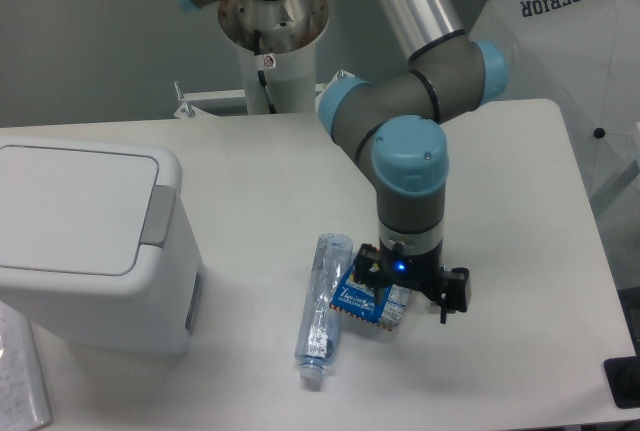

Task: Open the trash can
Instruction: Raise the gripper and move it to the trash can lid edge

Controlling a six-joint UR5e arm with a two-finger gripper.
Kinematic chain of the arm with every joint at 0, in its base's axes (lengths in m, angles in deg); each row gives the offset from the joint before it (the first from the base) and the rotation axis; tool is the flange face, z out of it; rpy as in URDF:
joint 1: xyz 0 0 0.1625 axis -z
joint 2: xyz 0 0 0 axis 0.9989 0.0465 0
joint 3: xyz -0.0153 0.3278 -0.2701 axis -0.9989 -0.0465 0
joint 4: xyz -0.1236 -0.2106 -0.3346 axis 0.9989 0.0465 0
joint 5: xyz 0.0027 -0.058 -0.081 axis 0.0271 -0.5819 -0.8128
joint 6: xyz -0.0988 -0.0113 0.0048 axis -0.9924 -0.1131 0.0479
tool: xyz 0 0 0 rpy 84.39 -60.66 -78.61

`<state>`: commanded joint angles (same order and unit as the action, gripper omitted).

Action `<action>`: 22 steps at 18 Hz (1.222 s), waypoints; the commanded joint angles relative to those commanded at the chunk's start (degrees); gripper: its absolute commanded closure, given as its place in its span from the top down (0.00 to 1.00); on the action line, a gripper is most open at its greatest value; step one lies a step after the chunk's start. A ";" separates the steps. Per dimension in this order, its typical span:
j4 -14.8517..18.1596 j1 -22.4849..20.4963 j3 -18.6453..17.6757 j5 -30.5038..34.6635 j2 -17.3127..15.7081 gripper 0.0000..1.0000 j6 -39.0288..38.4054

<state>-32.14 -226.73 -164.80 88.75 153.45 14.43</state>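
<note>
The trash can (90,241) is a big white boxy bin at the table's left, its flat lid down and a grey push tab (158,217) on the lid's right edge. My gripper (408,289) hangs well to the right of it, low over a blue snack wrapper (362,293) near the table's middle. The black fingers show on both sides of the wrist, so the jaws are wide open.
An empty clear plastic bottle (320,307) lies just left of the wrapper. A keyboard corner (20,381) pokes in at bottom left. The arm's base column (272,51) stands behind the table. A white cover with lettering (580,61) is at the right.
</note>
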 joint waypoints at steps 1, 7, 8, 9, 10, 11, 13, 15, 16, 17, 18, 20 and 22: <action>2.20 0.09 1.05 -1.93 -0.79 1.00 -1.94; 7.75 1.93 3.97 -13.72 -5.45 1.00 -10.91; 7.75 2.63 3.96 -14.94 -5.54 1.00 -12.05; 7.67 3.34 3.70 -16.00 -6.15 1.00 -13.46; 7.67 4.04 3.09 -16.80 -7.29 1.00 -15.56; 7.41 4.65 1.78 -17.67 -8.43 1.00 -17.41; 6.88 5.62 -0.94 -17.86 -11.07 1.00 -19.62; 6.88 6.42 -1.75 -17.86 -11.52 1.00 -20.24; 6.88 6.68 -1.92 -17.86 -11.52 1.00 -20.76; 6.61 7.12 -1.75 -17.86 -11.52 1.00 -21.72; 5.92 7.64 -1.31 -17.77 -11.43 1.00 -22.69; 4.68 8.35 -2.18 -17.77 -11.70 1.00 -23.14; 4.68 8.62 -2.89 -17.77 -12.66 1.00 -23.14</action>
<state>-27.46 -218.12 -167.68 70.98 140.79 -8.71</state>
